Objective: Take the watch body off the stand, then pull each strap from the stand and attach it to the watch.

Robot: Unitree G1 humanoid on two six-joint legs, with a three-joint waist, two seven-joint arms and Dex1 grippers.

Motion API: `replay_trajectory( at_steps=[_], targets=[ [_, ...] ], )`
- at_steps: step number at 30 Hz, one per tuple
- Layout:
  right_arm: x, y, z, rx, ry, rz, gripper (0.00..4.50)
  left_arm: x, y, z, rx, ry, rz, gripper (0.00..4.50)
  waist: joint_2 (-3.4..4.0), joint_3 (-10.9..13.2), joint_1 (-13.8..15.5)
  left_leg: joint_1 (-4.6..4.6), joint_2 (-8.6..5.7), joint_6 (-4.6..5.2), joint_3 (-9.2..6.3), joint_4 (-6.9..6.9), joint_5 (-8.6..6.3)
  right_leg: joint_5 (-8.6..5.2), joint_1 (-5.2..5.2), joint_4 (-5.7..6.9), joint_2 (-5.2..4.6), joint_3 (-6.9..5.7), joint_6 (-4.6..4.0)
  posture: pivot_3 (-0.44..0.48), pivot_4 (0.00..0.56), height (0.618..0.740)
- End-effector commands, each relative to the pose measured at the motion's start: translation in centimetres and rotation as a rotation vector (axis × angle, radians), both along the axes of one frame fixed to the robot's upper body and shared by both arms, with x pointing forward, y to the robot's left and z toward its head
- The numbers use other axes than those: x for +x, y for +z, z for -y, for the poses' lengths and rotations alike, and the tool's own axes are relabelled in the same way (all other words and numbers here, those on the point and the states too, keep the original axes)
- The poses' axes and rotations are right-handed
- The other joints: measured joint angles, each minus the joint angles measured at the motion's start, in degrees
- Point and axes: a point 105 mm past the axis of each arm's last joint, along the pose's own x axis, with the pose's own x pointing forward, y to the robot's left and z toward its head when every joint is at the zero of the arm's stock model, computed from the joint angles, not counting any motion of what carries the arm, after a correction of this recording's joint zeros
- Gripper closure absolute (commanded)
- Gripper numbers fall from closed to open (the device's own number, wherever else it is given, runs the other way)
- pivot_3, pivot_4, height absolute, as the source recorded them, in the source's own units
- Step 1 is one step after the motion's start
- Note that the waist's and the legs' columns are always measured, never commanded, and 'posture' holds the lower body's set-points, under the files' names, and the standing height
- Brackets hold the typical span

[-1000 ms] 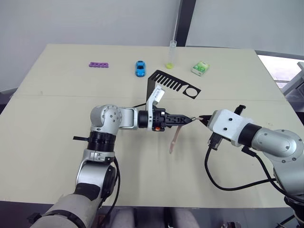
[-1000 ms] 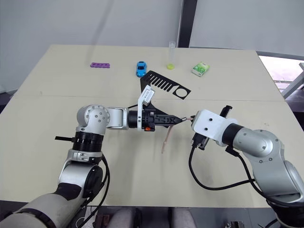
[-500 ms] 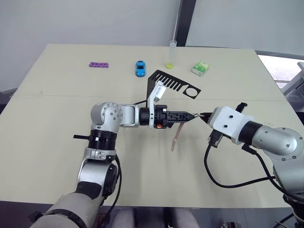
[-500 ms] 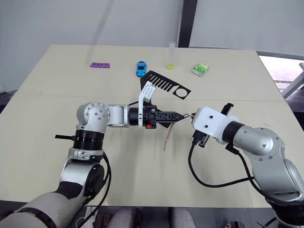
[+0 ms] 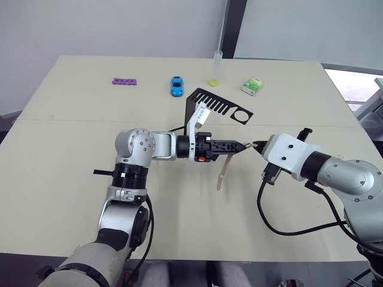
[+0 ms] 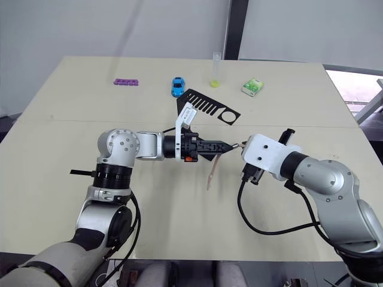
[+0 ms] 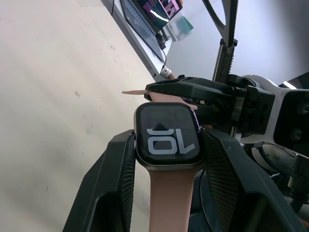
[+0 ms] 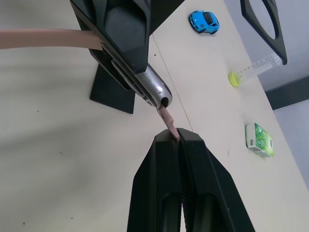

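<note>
Above the middle of the beige bench (image 5: 72,179) the two grippers meet tip to tip. The left gripper (image 7: 169,145) has its jaws closed on the sides of the watch body (image 7: 167,137), a black case of rounded-square shape with a silver edge and white marks on its dark screen. One pinkish-tan strap (image 5: 222,173) is already fixed to the case and hangs down from it toward the bench, a thin flat strip. The right gripper (image 8: 176,137) has its jaws pressed together on the end of the second strap (image 8: 166,117), also pinkish-tan; its free end touches the edge of the case, at the side opposite to the hanging strap.

Behind them the stand (image 5: 218,106) rests on the bench, a black bent metal bracket with a slotted arm and a round hole at the end. Farther back are a blue toy car (image 5: 176,86), a clear tube with a yellow-green cap (image 5: 215,69), a green-white packet (image 5: 253,86) and a purple knobbly strip (image 5: 124,81).
</note>
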Motion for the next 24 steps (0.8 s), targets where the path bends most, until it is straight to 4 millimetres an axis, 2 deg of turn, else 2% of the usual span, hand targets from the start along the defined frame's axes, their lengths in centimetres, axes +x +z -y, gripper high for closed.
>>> replay_trajectory(
  at_steps=[1, 24],
  targets=[
    [-0.25, 0.67, -0.74, 0.004, 0.030, 0.033, 4.50, -1.38, 1.72, 1.88, -0.037, -0.087, 0.061, 2.91, 0.00, 0.0, 0.0, 0.00, 0.00, 0.00, 0.00, 0.00, 0.00, 0.00, 0.00, 0.00, 0.00, 0.00, 0.00, 0.000, 0.150, 0.740],
    [-0.28, 0.36, -0.64, 0.003, 0.017, 0.016, 4.50, -1.62, 1.21, 2.46, 0.005, -0.073, 0.114, 2.91, 0.00, 0.0, 0.0, 0.00, 0.00, 0.00, 0.00, 0.00, 0.00, 0.00, 0.00, 0.00, 0.00, 0.01, 0.00, 0.000, 0.150, 0.740]
  ],
)
